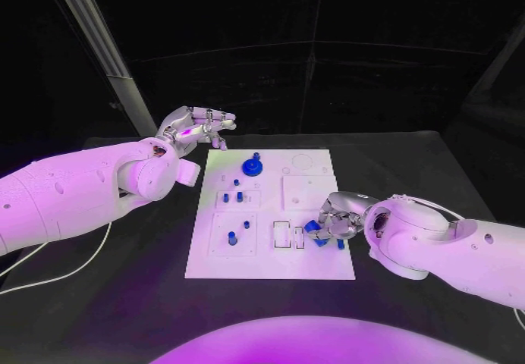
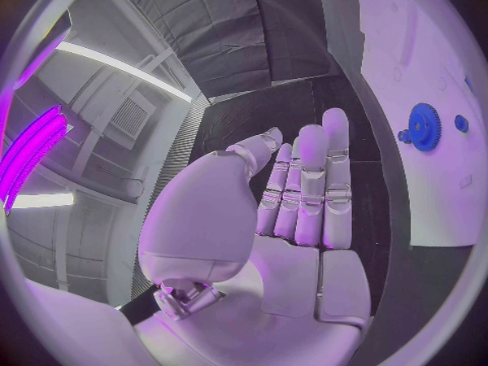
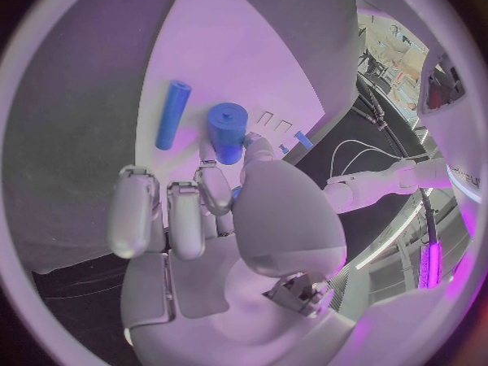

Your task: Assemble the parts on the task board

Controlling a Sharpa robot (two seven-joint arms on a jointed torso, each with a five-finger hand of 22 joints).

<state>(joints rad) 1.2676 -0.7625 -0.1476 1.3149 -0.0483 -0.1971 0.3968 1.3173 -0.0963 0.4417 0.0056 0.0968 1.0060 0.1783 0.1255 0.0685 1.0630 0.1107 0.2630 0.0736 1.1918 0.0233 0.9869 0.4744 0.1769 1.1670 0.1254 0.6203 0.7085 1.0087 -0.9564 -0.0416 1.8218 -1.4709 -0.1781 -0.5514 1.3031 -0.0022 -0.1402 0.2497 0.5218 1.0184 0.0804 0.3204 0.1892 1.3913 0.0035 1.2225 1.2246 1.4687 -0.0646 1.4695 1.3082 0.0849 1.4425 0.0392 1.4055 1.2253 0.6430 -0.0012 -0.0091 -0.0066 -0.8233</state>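
While the left hand (image 1: 198, 127) hovers slack-fingered, the right hand (image 1: 331, 221) pinches a blue cylinder (image 3: 227, 132) (stubby) — over the task board (image 1: 312, 265).

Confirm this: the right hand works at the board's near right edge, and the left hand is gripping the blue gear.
Not quite. The left hand holds nothing; the head view shows it raised beyond the task board, apart from the blue gear. The right hand is at the near right edge, on a blue part.

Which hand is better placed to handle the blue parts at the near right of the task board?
Right. The right hand is already over the task board, fingers at a blue cylinder part. The left hand is raised beyond the far left corner, holding nothing.
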